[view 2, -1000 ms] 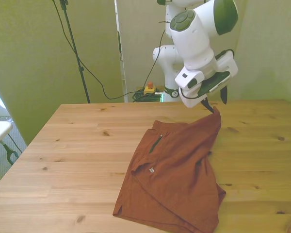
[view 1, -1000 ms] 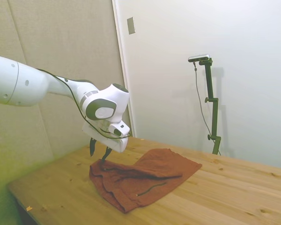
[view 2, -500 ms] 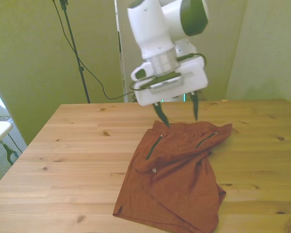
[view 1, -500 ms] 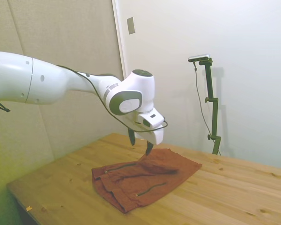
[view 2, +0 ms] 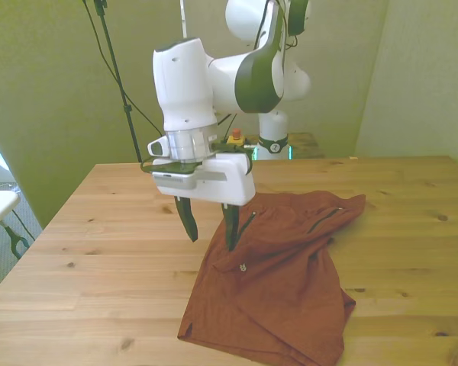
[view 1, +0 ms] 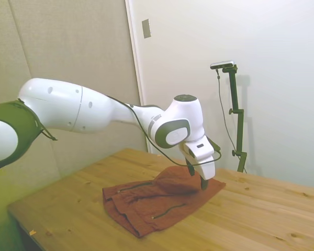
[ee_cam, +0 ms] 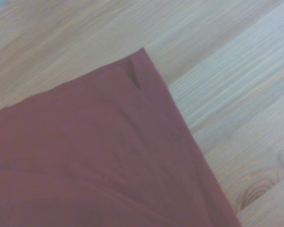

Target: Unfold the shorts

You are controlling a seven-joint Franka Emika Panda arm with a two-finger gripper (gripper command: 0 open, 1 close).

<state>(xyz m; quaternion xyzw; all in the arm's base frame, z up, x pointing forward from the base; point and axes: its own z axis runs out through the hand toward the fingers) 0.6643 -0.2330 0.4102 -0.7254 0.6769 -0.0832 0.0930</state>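
Shorts (view 1: 159,201) are seen in the side view lying on the wooden table (view 1: 261,214), a rust-brown heap with the upper layer doubled over the lower and thin dark pocket lines showing on top. The gripper (view 1: 197,177) is held just above the far part of the cloth, jaws parted and nothing gripped between them.

From the front view, the shorts (view 2: 278,282) are spread from the table's middle toward the near edge, with one corner stretched toward the front view's right and a rumpled fold running through the middle. The gripper (view 2: 208,226) is poised over the edge of the cloth on the front view's left; one finger is over bare table (view 2: 99,229), the other at or just over the hem, though whether it touches the fabric cannot be told. The jaws are plainly released.

In the wrist view, a corner of the shorts (ee_cam: 94,151) is shown lying flat on the table (ee_cam: 227,94), with a small dark notch near its tip.

For the step judged to be in hand, a pinch of the folded-over layer, only the top layer should be caught, close to a corner or hem, so that the lower layer is left on the wood. The lift is best kept low and drawn outward, away from the fold, so the cloth is laid open rather than dragged along in a bunch.
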